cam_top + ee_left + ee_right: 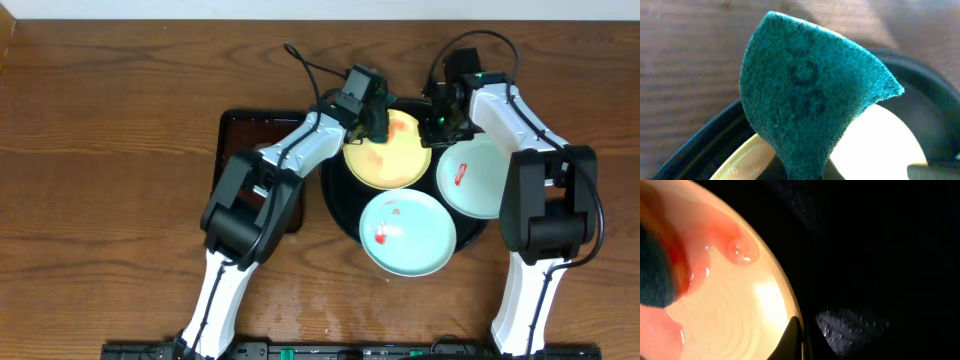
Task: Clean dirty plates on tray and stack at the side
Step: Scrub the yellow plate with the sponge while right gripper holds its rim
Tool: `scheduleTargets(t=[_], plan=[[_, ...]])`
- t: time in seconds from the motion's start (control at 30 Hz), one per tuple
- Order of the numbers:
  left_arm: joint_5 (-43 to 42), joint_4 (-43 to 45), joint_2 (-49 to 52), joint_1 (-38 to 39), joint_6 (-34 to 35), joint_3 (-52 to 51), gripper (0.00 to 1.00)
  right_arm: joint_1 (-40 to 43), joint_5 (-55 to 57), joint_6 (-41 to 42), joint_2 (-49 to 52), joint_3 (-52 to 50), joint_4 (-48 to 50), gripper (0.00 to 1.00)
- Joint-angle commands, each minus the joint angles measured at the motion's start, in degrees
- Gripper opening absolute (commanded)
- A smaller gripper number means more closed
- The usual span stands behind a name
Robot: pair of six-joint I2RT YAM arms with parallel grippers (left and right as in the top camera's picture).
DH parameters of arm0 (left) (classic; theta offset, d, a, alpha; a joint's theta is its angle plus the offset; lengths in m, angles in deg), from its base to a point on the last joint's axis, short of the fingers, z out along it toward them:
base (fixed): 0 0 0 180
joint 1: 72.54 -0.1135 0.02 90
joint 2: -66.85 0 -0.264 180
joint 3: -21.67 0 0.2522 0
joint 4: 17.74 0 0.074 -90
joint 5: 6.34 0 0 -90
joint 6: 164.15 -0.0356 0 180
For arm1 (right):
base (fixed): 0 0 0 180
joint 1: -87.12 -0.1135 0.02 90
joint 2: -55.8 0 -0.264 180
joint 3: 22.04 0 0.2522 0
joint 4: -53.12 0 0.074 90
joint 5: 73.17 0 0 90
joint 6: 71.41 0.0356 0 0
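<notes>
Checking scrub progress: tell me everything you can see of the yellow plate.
The yellow plate is round, glossy and ceramic-looking, with faint concentric rings. It lies flat at the back of the black tray. A watery red smear covers part of it, and a green pad rests on that smear.

Teal scouring pad, bent; dark-brown rectangular tray, partly covered.

A brown wood-grain surface directly carries two things. A large round black tray sits just right of centre, toward twelve o'clock. A smaller rectangular dark-brown tray lies just beside it at its nine o'clock.
</notes>
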Motion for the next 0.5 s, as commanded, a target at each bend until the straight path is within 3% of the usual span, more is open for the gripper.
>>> scheduleTargets(t=[0.0, 0.47], plan=[[-3.98, -4.48, -1.68, -0.63, -0.74, -1.46, 0.08, 0.07, 1.77, 0.24, 0.57, -0.39, 0.00, 0.01], [-3.96, -21.07, -4.76, -0.66, -0.74, -1.46, 0.08, 0.07, 1.77, 1.95, 0.57, -0.39, 0.59, 0.01]])
